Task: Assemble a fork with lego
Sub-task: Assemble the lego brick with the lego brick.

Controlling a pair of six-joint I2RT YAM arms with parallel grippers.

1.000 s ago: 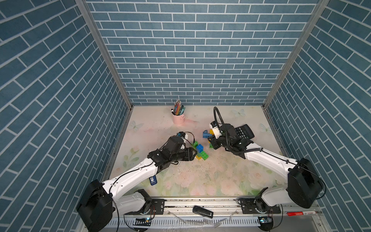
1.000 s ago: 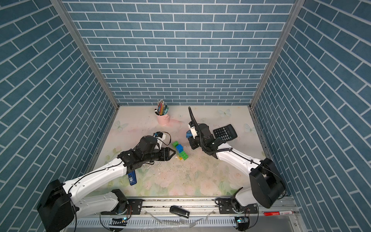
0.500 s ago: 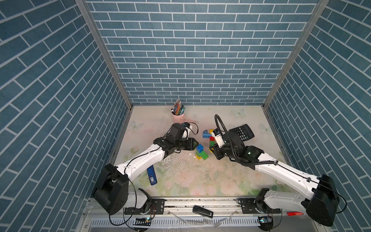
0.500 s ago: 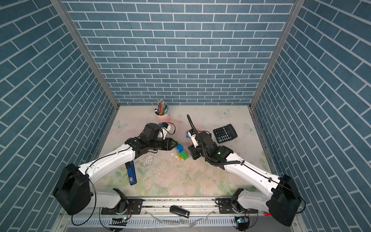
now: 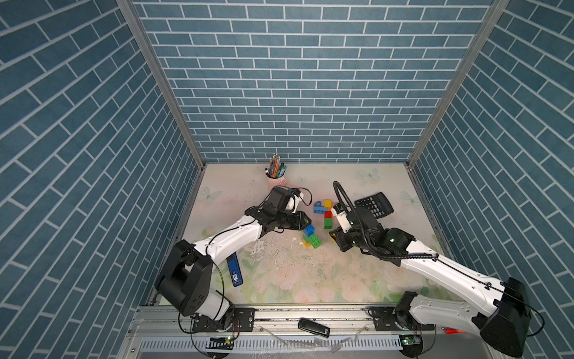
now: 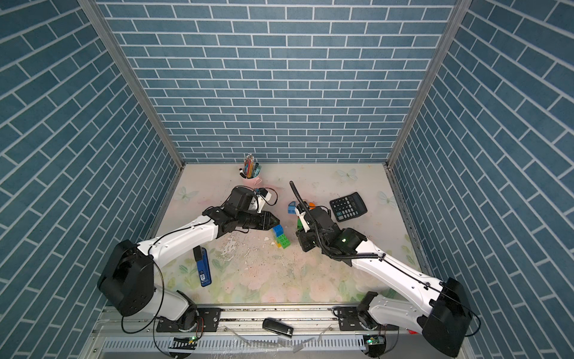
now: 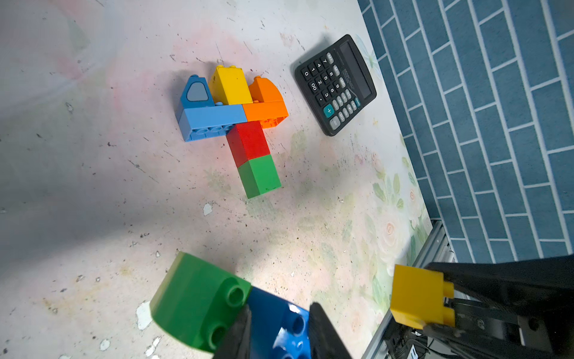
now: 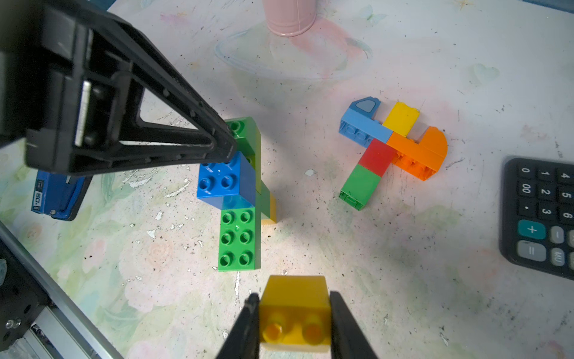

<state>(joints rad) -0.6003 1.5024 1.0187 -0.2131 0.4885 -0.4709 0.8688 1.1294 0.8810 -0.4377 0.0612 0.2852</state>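
L gripper (image 7: 279, 329) is closing on the blue brick (image 8: 220, 177), centre-left in the R wrist view, which sits atop the green bricks (image 8: 237, 239). R gripper (image 8: 293, 317) pinches a yellow brick (image 8: 295, 292), bottom centre. The half-built fork (image 8: 377, 155) lies flat, centre-right, apart from both.

Risks: blue brick prob. stuck to the green ones, so a lift may drag or topple the stack. Grip looks shallow and cd slip.

Readable: "50" on the blue stapler (image 8: 52, 195), left edge. Calculator (image 8: 540, 211) keys "00", "MU", "+", right edge.
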